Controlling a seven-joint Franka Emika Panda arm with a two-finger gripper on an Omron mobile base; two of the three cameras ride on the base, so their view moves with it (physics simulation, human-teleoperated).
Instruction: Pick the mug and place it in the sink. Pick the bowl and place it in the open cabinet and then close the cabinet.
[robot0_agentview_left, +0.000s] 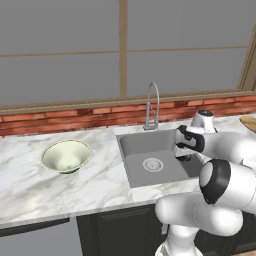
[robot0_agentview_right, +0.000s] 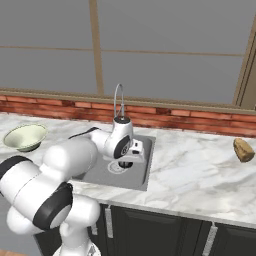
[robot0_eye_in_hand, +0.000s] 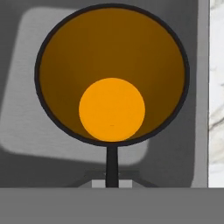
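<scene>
Now the pincer (robot0_eye_in_hand: 112, 183) pinches the dark-rimmed, orange-lined round mug (robot0_eye_in_hand: 112, 74) by its handle, over the grey rectangular sink (robot0_agentview_left: 150, 155); the cream shallow bowl (robot0_agentview_left: 66, 155) sits well left on the marble bench (robot0_agentview_left: 30, 185).

Left base view: behind arm, left side, facing forward-down over counter (robot0_agentview_left: 30, 185) | Right base view: behind arm, right side, same heading | Shared: sink (robot0_agentview_left: 137, 145), faucet (robot0_agentview_left: 152, 106), bowl (robot0_agentview_left: 66, 155), brick backsplash (robot0_agentview_left: 60, 120), window | Hand view: close, facing straight down into mug (robot0_eye_in_hand: 112, 74) over sink floor.
</scene>
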